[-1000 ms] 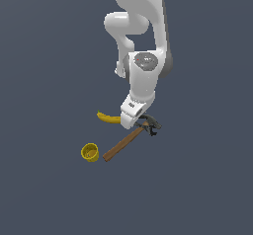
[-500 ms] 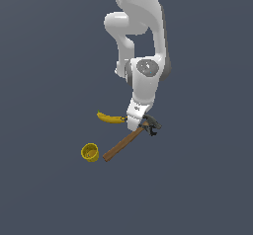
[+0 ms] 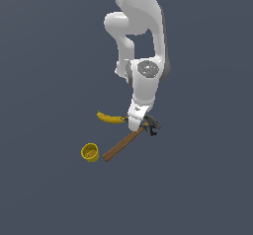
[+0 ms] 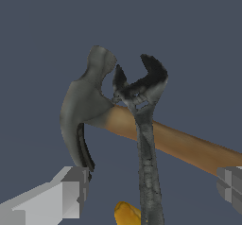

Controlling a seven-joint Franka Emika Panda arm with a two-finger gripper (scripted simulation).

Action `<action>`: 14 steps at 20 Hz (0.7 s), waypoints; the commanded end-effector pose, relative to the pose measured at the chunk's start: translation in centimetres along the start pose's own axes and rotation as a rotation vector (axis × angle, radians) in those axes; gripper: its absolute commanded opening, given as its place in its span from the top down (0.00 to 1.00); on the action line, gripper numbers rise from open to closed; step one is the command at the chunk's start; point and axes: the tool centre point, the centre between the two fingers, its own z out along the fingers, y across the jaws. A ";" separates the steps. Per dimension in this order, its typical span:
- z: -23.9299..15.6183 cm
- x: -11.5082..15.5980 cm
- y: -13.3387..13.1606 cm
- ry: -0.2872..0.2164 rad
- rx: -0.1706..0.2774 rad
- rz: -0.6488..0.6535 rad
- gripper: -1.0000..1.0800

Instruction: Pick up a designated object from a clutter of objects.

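Note:
The small dark tool [image 4: 146,139] lies across the wooden handle of the hammer [image 4: 175,141], its C-shaped jaw end beside the hammer's dark head [image 4: 85,110]. In the exterior view the tool [image 3: 152,125] is mostly hidden behind my hand. My gripper [image 4: 151,191] is open and low over the tool, one finger [image 4: 71,191] on each side of its shaft; it holds nothing. In the exterior view the gripper [image 3: 137,123] sits just left of the hammer head. The banana [image 3: 109,117] lies to the exterior view's left; its tip [image 4: 126,213] shows in the wrist view.
A small yellow cup [image 3: 90,152] stands to the exterior view's left of the hammer's handle end [image 3: 109,155]. The ground is a plain dark grey surface.
The arm has come down a little toward the hammer head and the tool. The objects have not moved.

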 end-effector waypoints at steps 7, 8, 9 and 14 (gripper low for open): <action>3.1 -0.1 -0.1 0.000 0.001 -0.003 0.04; 3.5 0.0 -0.1 0.000 0.000 -0.004 0.04; 3.9 0.0 -0.1 0.000 0.000 -0.004 0.04; 4.8 0.0 -0.1 0.000 0.000 -0.005 0.04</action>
